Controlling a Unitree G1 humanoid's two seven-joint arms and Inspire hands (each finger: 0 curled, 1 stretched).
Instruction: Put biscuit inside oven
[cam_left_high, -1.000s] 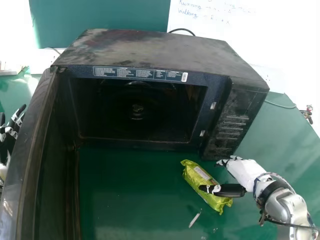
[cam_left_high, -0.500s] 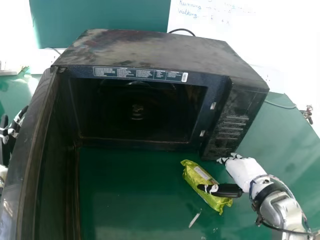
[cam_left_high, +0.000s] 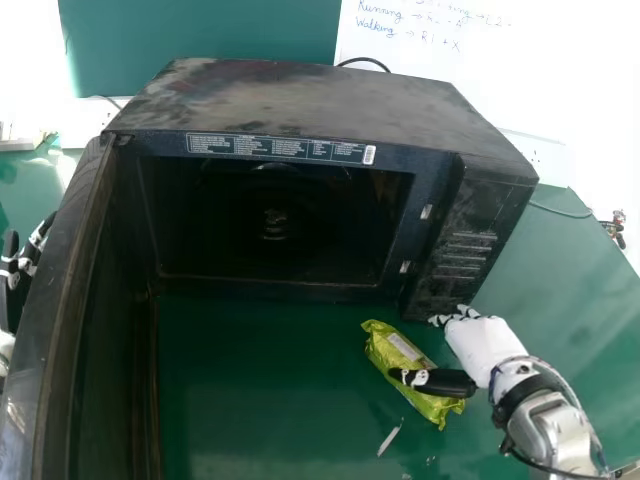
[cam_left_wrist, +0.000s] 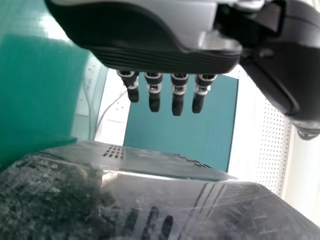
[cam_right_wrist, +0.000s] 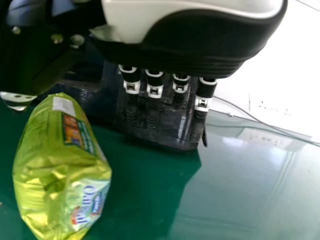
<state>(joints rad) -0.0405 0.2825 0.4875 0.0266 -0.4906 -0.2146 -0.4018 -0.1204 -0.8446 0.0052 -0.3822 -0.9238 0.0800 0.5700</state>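
Observation:
In the head view my right hand (cam_left_high: 478, 345) is at the right of the green biscuit packet (cam_left_high: 412, 360), its thumb over the packet and its fingers stretched toward the oven's lower right corner. The black oven (cam_left_high: 300, 105) has its door (cam_left_high: 75, 300) swung wide at the left. In the right wrist view the packet (cam_right_wrist: 60, 165) lies on the table beside my right hand (cam_right_wrist: 177, 55), whose fingers are straight. My left hand (cam_left_high: 22, 265) is at the head view's left edge, outside the door; in the left wrist view the left hand (cam_left_wrist: 165, 57) has straight fingers.
The green table (cam_left_high: 260, 390) carries a small white scrap (cam_left_high: 390, 438) in front of the packet. Behind the oven stand a green board (cam_left_high: 200, 30) and a whiteboard (cam_left_high: 540, 70) with writing. A thin cable runs along the table at the right.
My right arm has shifted a little toward the left and front, and its thumb now reaches slightly farther left over the packet. The packet and oven have stayed in place.

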